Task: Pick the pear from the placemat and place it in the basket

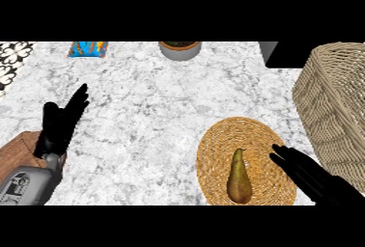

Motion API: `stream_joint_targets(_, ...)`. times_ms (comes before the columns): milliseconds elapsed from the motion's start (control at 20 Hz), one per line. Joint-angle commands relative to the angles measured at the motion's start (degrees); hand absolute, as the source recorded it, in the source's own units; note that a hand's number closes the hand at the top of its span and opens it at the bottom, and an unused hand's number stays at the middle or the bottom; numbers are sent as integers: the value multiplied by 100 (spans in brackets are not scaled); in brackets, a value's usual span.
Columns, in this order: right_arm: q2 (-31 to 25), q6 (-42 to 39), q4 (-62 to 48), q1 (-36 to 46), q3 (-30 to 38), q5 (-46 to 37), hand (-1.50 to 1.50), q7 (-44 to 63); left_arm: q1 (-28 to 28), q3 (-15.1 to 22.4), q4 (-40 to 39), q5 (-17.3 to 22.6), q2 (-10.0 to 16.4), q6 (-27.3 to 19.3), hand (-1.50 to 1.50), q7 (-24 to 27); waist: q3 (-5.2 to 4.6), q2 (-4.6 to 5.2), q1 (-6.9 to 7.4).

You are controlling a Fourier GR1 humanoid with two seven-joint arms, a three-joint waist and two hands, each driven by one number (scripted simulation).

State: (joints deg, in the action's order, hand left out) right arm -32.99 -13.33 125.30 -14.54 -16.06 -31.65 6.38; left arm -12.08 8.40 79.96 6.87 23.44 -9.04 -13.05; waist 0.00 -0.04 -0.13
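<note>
Pear (pixel 239 176) lies on the round placemat (pixel 228 132), narrow end pointing away. Right hand (pixel 314 176): fingers straight, holding nothing, just right of the pear; wrist cut off by the lower edge. Left hand (pixel 58 125): open, empty, resting at left. Basket (pixel 335 96) at right, partly cut off

White-grey marble counter (pixel 157 111); wooden board (pixel 18 149) lower left; patterned tile (pixel 10 60) upper left.

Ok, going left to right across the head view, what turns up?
Black left hand → blue and orange packet → round grey pot → yellow-brown pear on the round woven placemat → black right hand → tall wicker basket.
</note>
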Motion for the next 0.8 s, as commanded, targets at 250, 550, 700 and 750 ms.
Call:
stream_joint_targets(250,839,68,-1354,503,-294,-710,-150,-532,28,-343,-181,-319,-281,251,0,147,0,5,12)
stream_joint_targets(550,958,-53,-1347,438,30,-813,-150,-825,-279,-529,-193,-588,-529,323,0,-105,0,2,-10)
stream_joint_targets(700,1260,180,-1864,660,-135,-1134,-150,-1027,-124,-325,-254,-953,-829,120,0,-1,0,4,-5)
stream_joint_targets(750,1424,-134,-1932,1106,-70,-1037,-150,-676,-230,-656,-569,-680,-611,521,0,283,-1,7,4)
